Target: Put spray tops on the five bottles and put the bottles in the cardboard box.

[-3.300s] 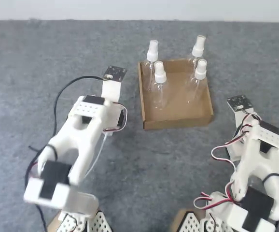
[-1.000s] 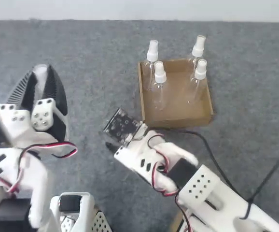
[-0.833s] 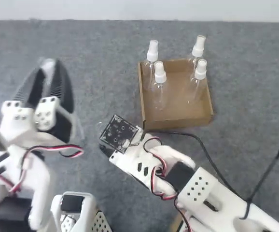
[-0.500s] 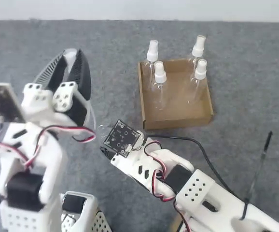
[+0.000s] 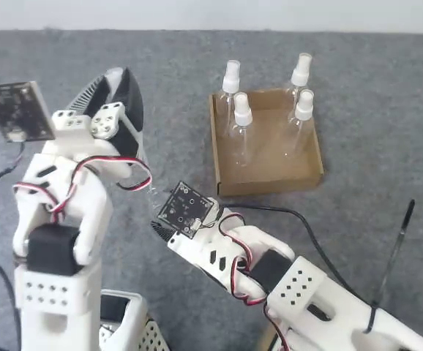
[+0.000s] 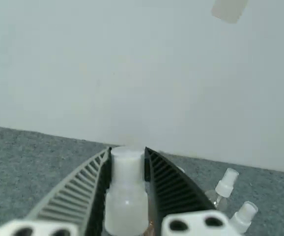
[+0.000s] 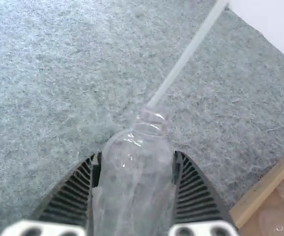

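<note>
Four capped bottles (image 5: 242, 128) stand in the cardboard box (image 5: 270, 184). Raised high, the left claw (image 6: 127, 153) pinches a spray top (image 6: 126, 196) (tube (image 7: 181, 59) reaching the neck below). The right claw (image 7: 135, 158) clamps the uncapped bottle (image 7: 132, 196) over the table (image 5: 387, 88), near the box.
</note>
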